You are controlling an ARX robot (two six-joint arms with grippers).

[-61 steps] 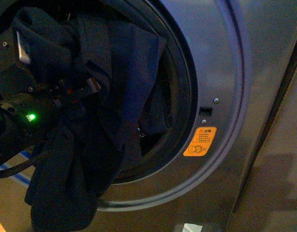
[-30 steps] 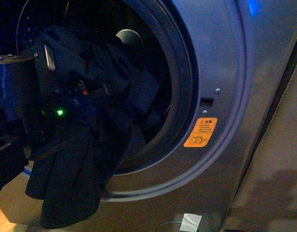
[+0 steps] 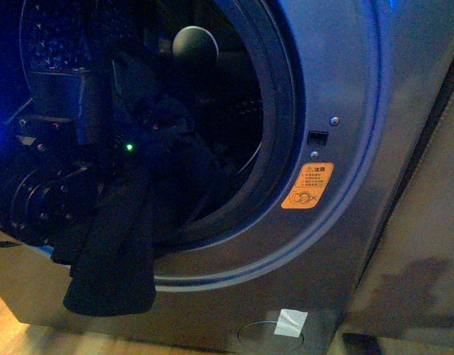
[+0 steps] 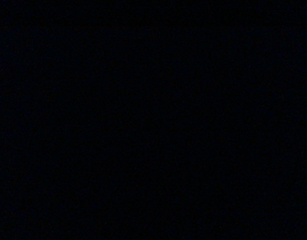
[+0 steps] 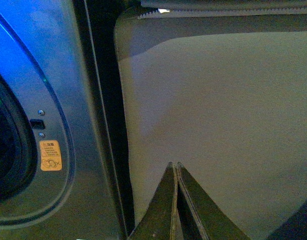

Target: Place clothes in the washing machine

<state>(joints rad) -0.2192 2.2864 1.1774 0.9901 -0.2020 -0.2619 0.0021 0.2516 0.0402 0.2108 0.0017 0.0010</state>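
The grey washing machine (image 3: 345,96) fills the front view, its round black-rimmed porthole (image 3: 275,148) open onto the dark steel drum (image 3: 57,44). The dark navy clothes (image 3: 116,251) lie bunched in the drum mouth, and a long tail hangs over the lower left rim. My left arm (image 3: 42,185), with a green light on it, reaches into the mouth. Its gripper is shut on the clothes, its jaws hidden in the cloth. The left wrist view is dark. My right gripper (image 5: 174,166) is shut and empty, off to the machine's right, before a plain beige panel (image 5: 218,100).
An orange warning sticker (image 3: 307,186) sits right of the porthole and also shows in the right wrist view (image 5: 50,155). A white label (image 3: 290,322) and a round cap (image 3: 260,336) sit at the machine's base. Wooden floor (image 3: 12,329) lies below. A dark gap (image 5: 106,125) separates machine and panel.
My left arm has carried the clothes up and deeper into the drum mouth. Less cloth covers the porthole's right side, and the drum's back now shows.
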